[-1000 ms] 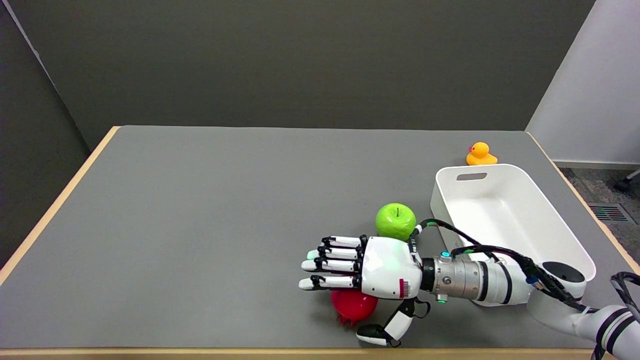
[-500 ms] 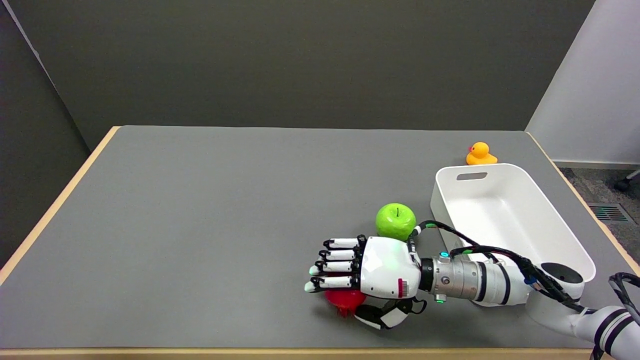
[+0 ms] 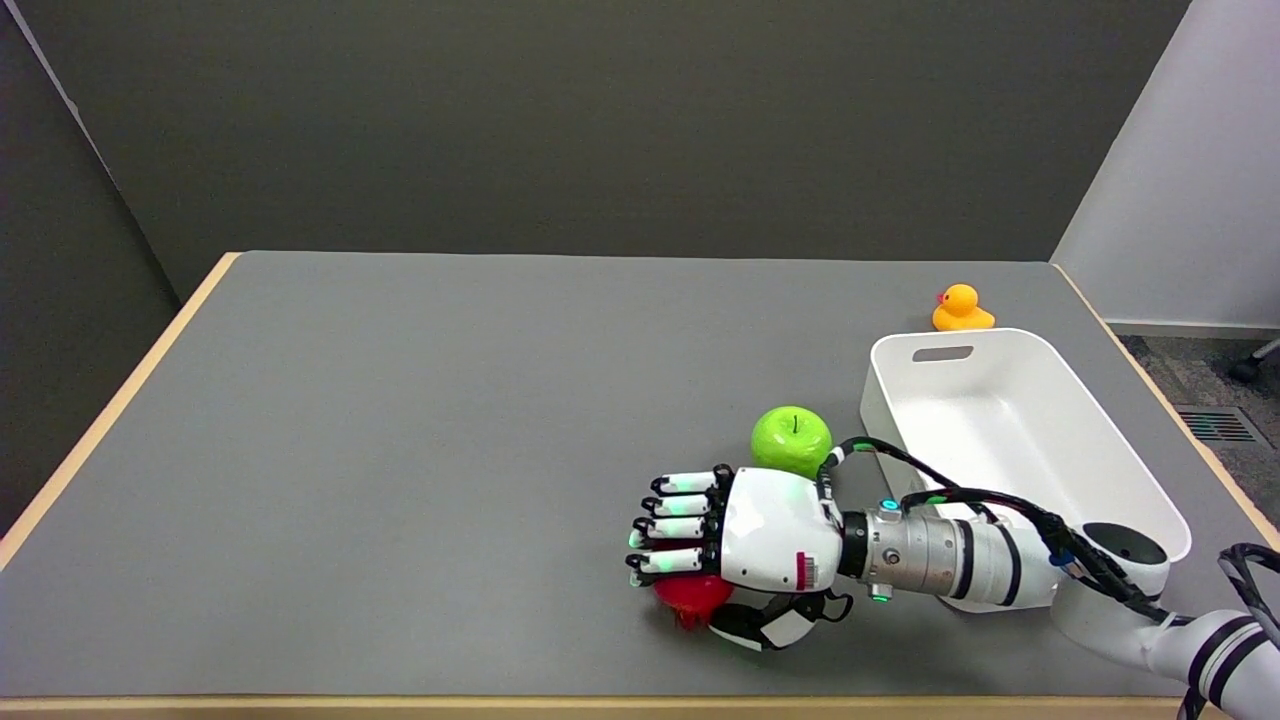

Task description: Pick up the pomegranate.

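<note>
Grasp step. Right hand (image 3: pixel 745 540) over pomegranate (image 3: pixel 690 598) near desk's front edge; fingers (image 3: pixel 675 525) curled over top, thumb under near side. Grip still closing, firmness unclear. Fruit seems on desk. Next: firm squeeze, straight lift, clear of apple (image 3: pixel 791 441).

No legible text, brand, number or sign can be made out. A small white label with a red stripe and barcode-like dark marks is seen on the back of the robot's black-and-white right hand (image 3: pixel 745 545), near the wrist, but its marks are too small to be read.
</note>
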`<state>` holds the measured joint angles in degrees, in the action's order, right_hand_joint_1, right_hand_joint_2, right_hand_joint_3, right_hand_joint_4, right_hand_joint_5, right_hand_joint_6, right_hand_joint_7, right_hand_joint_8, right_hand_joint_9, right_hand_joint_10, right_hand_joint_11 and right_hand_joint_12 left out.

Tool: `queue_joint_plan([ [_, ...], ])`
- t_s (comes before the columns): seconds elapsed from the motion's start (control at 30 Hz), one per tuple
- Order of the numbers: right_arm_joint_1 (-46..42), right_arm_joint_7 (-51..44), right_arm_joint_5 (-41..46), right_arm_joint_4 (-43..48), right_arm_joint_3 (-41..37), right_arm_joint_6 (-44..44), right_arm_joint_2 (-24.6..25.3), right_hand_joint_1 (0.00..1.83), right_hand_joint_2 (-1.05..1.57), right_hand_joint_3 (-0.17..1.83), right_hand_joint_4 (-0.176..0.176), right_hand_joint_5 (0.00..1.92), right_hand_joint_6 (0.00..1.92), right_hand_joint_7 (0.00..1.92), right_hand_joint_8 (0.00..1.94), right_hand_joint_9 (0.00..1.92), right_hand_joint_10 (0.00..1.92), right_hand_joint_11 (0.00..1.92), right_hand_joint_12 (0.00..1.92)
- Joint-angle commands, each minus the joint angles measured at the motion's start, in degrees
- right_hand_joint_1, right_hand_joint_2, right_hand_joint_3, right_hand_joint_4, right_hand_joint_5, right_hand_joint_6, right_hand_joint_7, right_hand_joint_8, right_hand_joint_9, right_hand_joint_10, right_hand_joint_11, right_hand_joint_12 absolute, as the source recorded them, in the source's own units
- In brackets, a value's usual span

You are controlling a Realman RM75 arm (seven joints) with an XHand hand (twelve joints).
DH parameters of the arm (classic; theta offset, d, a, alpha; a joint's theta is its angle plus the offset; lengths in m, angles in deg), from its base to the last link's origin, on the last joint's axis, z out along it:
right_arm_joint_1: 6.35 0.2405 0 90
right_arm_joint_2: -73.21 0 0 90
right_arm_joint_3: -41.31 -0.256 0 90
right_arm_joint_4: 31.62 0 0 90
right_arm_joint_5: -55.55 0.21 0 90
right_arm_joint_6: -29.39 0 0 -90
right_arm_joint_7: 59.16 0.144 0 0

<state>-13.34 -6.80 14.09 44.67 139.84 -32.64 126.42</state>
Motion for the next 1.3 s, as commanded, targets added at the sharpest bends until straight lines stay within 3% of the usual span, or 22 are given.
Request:
queue_joint_plan([
  [0.03, 0.09, -0.05, 1.12, 1.14, -1.48, -0.39, 0.04, 0.93, 0.82, 0.89, 0.090, 0.46, 1.05, 0.63, 0.83, 0.54, 1.07, 0.39, 1.50],
  [0.1, 0.09, -0.05, 1.41, 1.47, -1.96, -0.43, 0.04, 0.83, 1.21, 0.27, 0.115, 0.57, 1.59, 0.65, 0.86, 0.56, 1.09, 0.40, 1.53],
  [0.17, 0.09, -0.05, 1.86, 1.74, -2.35, -0.66, 0.04, 0.85, 1.20, 0.28, 0.105, 0.59, 1.59, 0.66, 0.88, 0.58, 1.11, 0.41, 1.54],
  [0.2, 0.09, -0.11, 2.13, 1.88, -2.60, -0.80, 0.04, 0.92, 1.21, 0.25, 0.064, 0.59, 1.62, 0.68, 1.01, 0.59, 1.12, 0.41, 1.54],
  [0.23, 0.04, -0.52, 2.68, 2.11, -3.02, -1.12, 0.04, 1.06, 1.22, 0.20, -0.006, 0.57, 1.67, 0.71, 1.24, 0.60, 1.14, 0.41, 1.55],
  [0.27, 0.01, -1.08, 3.14, 2.23, -3.29, -1.35, 0.04, 1.12, 1.22, 0.18, -0.038, 0.56, 1.69, 0.73, 1.33, 0.60, 1.15, 0.41, 1.56],
  [0.67, -0.07, -4.21, 6.60, 4.99, -7.68, -2.47, -0.60, 1.14, 1.20, 0.18, -0.063, 0.56, 1.63, 0.81, 1.30, 0.65, 1.19, 0.47, 1.59],
  [0.9, -0.36, -6.67, 13.12, 5.26, -15.56, -5.01, -0.60, 1.16, 1.18, 0.19, -0.079, 0.56, 1.60, 0.84, 1.30, 0.68, 1.22, 0.51, 1.60],
  [1.03, -1.04, -7.15, 17.79, 5.14, -20.82, -6.84, -0.60, 1.17, 1.15, 0.24, -0.109, 0.56, 1.55, 0.86, 1.31, 0.71, 1.27, 0.54, 1.62],
  [1.13, -1.66, -8.09, 20.84, 5.11, -25.84, -7.42, -0.73, 1.20, 1.16, 0.21, -0.154, 0.57, 1.49, 0.88, 1.34, 0.77, 1.29, 0.61, 1.65],
  [1.23, -2.35, -8.12, 23.60, 5.18, -31.30, -7.42, -0.76, 1.20, 1.12, 0.29, -0.168, 0.57, 1.48, 0.89, 1.36, 0.78, 1.35, 0.60, 1.66],
  [1.3, -3.01, -8.12, 25.64, 4.90, -35.70, -7.33, -0.76, 1.21, 1.13, 0.24, -0.171, 0.58, 1.46, 0.89, 1.35, 0.78, 1.33, 0.61, 1.64],
])
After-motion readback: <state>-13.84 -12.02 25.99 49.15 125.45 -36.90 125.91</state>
